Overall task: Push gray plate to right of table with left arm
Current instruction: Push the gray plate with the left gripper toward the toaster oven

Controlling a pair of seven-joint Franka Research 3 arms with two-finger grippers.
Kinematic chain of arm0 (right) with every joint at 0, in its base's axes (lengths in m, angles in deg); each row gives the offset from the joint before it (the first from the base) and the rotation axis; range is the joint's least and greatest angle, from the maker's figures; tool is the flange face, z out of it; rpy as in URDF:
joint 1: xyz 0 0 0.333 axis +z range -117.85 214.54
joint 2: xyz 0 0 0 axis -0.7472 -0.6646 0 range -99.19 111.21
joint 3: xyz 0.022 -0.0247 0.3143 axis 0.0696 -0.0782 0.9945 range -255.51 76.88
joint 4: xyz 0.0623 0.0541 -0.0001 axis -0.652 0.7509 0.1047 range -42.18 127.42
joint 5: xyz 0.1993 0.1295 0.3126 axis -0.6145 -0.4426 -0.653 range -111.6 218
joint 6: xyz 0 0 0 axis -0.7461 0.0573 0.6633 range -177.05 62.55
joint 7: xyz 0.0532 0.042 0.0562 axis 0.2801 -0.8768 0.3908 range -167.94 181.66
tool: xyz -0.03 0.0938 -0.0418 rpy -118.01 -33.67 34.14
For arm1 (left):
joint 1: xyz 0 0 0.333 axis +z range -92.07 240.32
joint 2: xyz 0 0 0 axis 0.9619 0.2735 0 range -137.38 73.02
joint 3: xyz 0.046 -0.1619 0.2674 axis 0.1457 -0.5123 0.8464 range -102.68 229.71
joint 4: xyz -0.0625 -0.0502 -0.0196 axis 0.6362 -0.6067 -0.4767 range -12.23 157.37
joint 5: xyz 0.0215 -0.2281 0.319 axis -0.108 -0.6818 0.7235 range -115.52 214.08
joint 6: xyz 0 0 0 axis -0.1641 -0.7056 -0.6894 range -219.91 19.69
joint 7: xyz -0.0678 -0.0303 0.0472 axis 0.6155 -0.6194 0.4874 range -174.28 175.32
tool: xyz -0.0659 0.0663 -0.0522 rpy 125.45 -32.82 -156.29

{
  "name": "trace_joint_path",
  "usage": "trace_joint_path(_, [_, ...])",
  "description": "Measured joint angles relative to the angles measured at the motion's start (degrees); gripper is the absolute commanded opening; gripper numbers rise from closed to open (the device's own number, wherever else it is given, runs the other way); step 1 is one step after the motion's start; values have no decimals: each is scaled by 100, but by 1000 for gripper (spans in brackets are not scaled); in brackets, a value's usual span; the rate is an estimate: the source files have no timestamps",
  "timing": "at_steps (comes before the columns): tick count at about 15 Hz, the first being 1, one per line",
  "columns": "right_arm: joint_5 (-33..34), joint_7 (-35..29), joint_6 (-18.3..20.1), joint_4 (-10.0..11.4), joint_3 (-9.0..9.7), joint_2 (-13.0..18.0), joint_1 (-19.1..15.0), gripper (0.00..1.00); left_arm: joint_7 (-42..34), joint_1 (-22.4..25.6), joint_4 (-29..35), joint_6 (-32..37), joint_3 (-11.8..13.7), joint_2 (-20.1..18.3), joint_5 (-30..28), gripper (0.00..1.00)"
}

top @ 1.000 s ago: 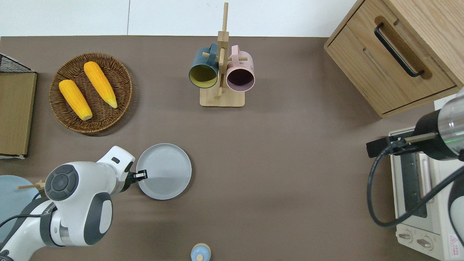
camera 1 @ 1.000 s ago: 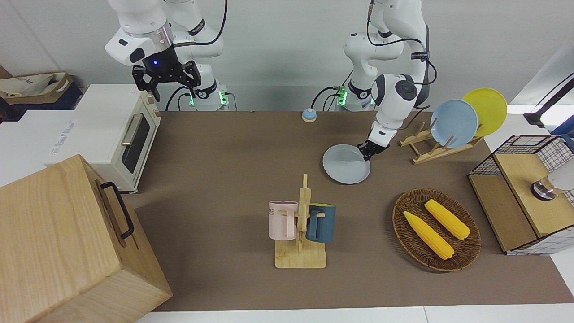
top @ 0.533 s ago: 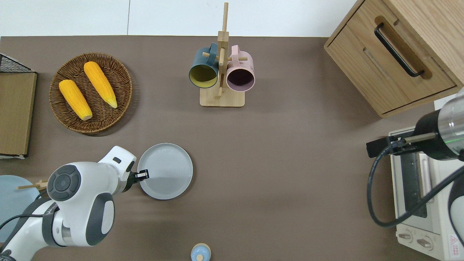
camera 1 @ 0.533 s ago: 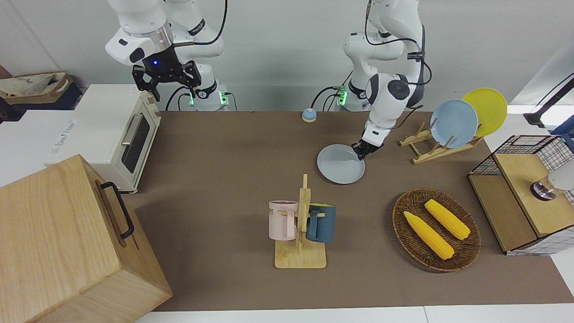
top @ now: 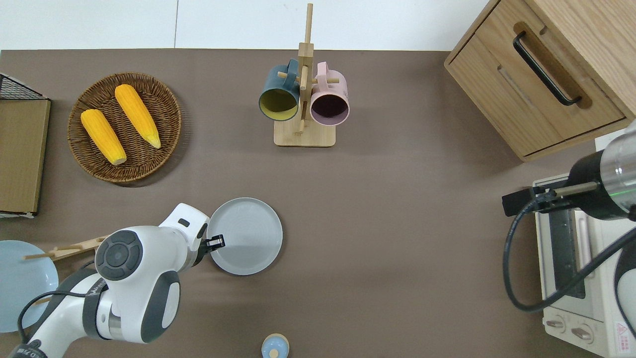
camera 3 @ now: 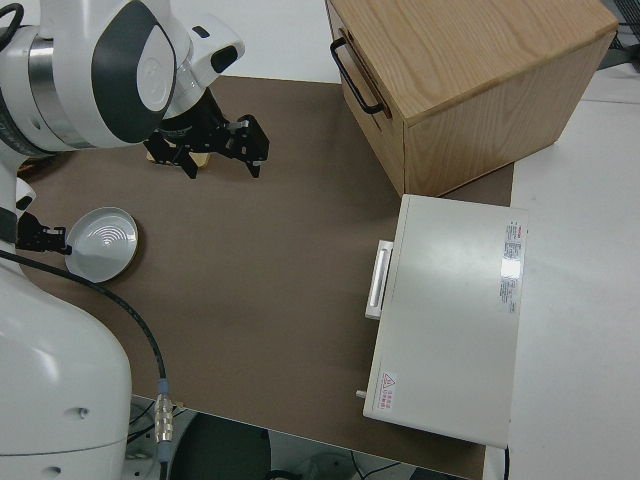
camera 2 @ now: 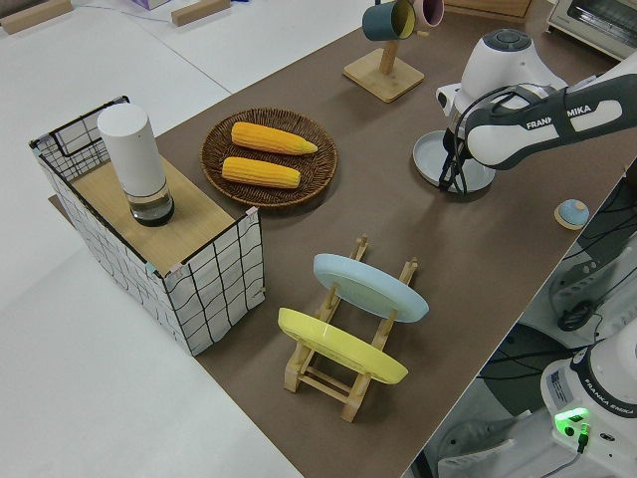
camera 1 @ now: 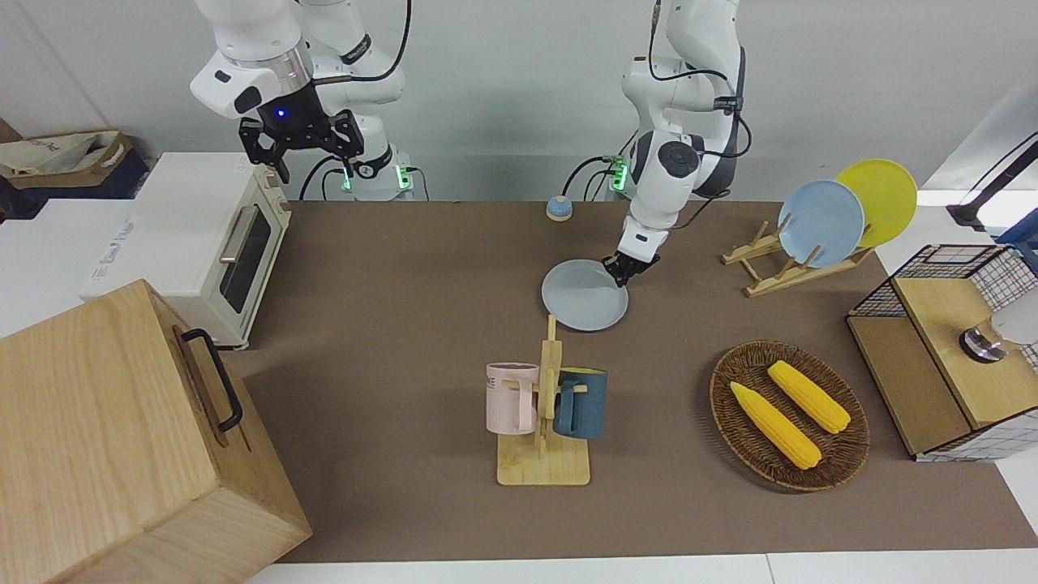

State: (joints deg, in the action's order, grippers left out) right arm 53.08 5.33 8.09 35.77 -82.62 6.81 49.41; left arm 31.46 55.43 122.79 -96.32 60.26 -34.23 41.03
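Note:
The gray plate (top: 247,233) lies flat on the brown table (top: 397,223), nearer to the robots than the mug rack. It also shows in the front view (camera 1: 584,296), the left side view (camera 2: 430,157) and the right side view (camera 3: 103,240). My left gripper (top: 217,242) is low at the table and shut. Its tip touches the plate's rim on the side toward the left arm's end, as the front view (camera 1: 623,269) also shows. My right gripper (camera 1: 310,158) is open and its arm is parked.
A wooden mug rack (top: 303,134) holds a teal and a pink mug. A wicker basket (top: 169,114) holds two corn cobs. A plate rack (camera 1: 778,272) carries a sky-blue and a yellow plate. A small bell (top: 275,345), a wooden cabinet (top: 541,74) and a toaster oven (top: 571,278) stand around.
My left gripper has slid toward the right arm's end of the table, pushing the gray plate along with it. The right arm has not moved.

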Motion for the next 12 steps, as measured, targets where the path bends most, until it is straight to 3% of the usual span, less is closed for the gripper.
trace_joint_path(7, [0,0,0,0,0,0,0,983,1532,-1010,-902,-13,-34,751,4,0])
trace_joint_path(12, [0,0,0,0,0,0,0,983,2199,-1412,-1435,-13,-33,1163,5,0])
